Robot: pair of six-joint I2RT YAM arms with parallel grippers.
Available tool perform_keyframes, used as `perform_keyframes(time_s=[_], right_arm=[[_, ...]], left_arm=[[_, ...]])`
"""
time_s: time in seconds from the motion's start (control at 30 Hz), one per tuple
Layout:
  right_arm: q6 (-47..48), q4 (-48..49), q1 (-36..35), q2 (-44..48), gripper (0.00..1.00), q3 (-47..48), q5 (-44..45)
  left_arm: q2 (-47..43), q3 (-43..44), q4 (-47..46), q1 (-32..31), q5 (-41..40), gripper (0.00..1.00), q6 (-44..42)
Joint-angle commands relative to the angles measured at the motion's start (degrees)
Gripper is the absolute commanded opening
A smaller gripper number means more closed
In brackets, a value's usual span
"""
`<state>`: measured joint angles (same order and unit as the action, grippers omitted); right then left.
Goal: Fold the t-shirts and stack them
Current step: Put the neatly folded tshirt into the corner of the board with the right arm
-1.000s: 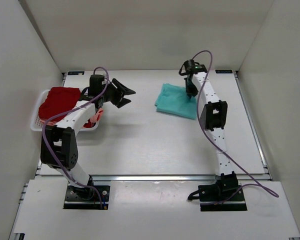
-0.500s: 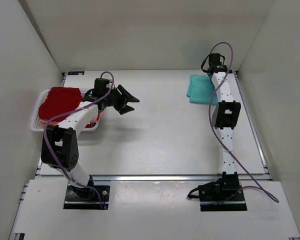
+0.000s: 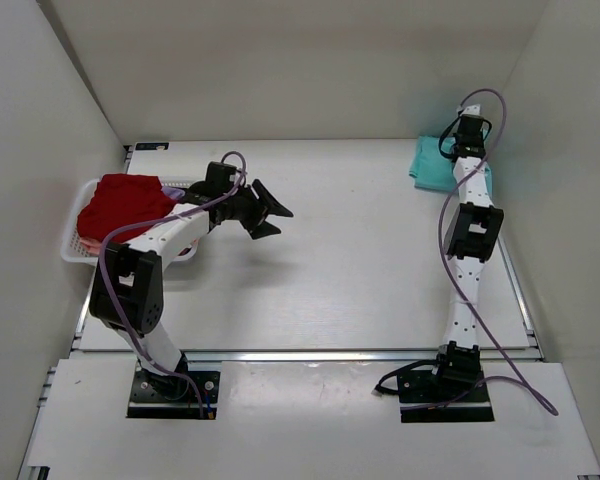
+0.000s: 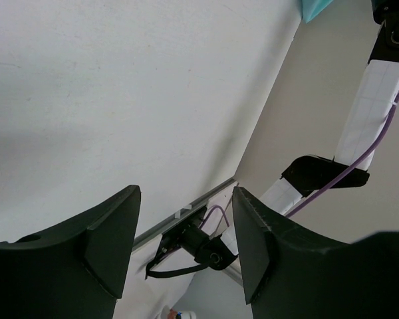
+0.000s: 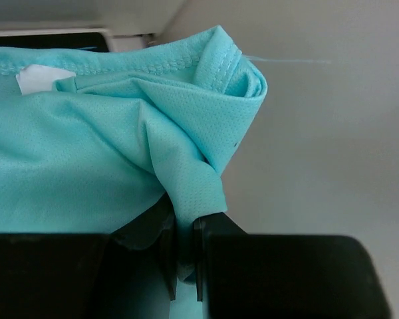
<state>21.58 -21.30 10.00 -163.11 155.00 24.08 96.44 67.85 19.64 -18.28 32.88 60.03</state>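
Note:
The folded teal t-shirt (image 3: 432, 165) lies at the table's far right corner. My right gripper (image 3: 464, 150) is shut on a fold of it; in the right wrist view the teal cloth (image 5: 120, 153) is pinched between the jaws (image 5: 185, 259). A dark red t-shirt (image 3: 125, 202) is heaped in the white mesh basket (image 3: 75, 250) at the left, with a bit of salmon pink cloth (image 3: 188, 240) at the basket's right side. My left gripper (image 3: 267, 212) is open and empty, held over the table right of the basket; it also shows in the left wrist view (image 4: 186, 256).
White walls enclose the table on three sides. The right wall stands close to the right arm (image 3: 475, 230). The left wrist view shows the right arm's base (image 4: 199, 242) and the table's front rail.
My right gripper has dragged the teal t-shirt from the table's middle back to the far right corner. My left gripper has moved a little to the right, still open.

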Motion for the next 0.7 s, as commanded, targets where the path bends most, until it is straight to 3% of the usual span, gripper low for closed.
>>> perform_keyframes(time_s=[0.0, 0.07, 0.1, 0.17, 0.2, 0.23, 0.37, 0.43, 0.47, 0.67], right_arm=[[6.2, 15.1, 0.7, -0.9, 0.34, -0.1, -2.7], [7.0, 17.7, 1.1, -1.0, 0.23, 0.5, -4.7], [6.1, 20.0, 1.2, -1.0, 0.22, 0.2, -4.8], [6.5, 24.4, 0.9, -1.2, 0.39, 1.8, -3.8], [8.2, 25.9, 0.9, -1.4, 0.56, 3.0, -3.3], [9.4, 26.0, 0.6, -1.2, 0.63, 4.2, -3.6], [6.0, 21.3, 0.2, 4.4, 0.76, 6.7, -7.1], [4.9, 16.4, -0.2, 8.0, 0.89, 6.6, -8.7], [3.7, 14.1, -0.3, 11.0, 0.99, 6.5, -9.1], [-3.4, 3.5, -1.1, 33.2, 0.99, -6.8, -15.8]], left_arm=[[0.6, 1.0, -0.2, -1.3, 0.4, 0.69, -0.8], [0.7, 1.8, 0.1, -1.7, 0.1, 0.69, -0.9], [1.0, 2.0, -0.1, -1.8, 0.1, 0.70, -0.8], [0.5, 1.8, -0.3, -1.8, 0.3, 0.70, 0.0], [0.4, 1.8, -0.5, -1.8, 0.5, 0.69, 0.2], [0.1, 1.3, -0.4, -2.0, 0.0, 0.68, 0.2], [-1.8, 1.5, -1.4, -2.1, 0.1, 0.70, 1.4], [-2.6, 1.9, -1.3, -2.0, 0.4, 0.80, 1.5], [-3.4, 2.2, -1.3, -1.8, 0.7, 0.98, 1.3], [-9.3, 1.5, 0.0, 1.7, 4.1, 0.99, -0.8]])
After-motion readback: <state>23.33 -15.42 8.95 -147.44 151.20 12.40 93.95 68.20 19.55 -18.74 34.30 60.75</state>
